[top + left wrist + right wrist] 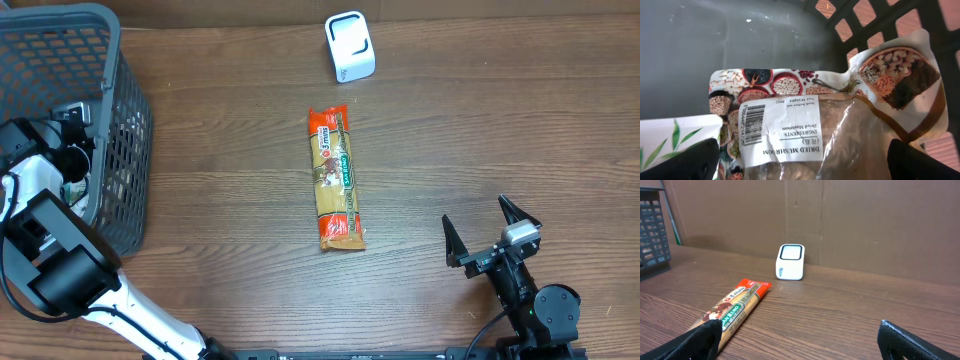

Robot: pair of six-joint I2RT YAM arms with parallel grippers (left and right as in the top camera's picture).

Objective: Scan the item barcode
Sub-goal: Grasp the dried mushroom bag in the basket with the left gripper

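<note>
Grey mesh basket holds the mushroom packet, barcode label facing up. Left jaws hover wide over it, apparently ready to grasp. Right jaws wide, idle.

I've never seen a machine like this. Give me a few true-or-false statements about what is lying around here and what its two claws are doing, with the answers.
1. The spaghetti packet lies on the table, outside the basket. True.
2. The right claw is clamped on the spaghetti packet. False: it stands open and empty, apart from the packet.
3. The left claw is down in the basket, over a dried mushroom bag. True.
4. The white scanner sits inside the basket. False: it stands on the table, beyond the far end of the spaghetti packet.
5. The mushroom bag's label shows a barcode. True.
</note>
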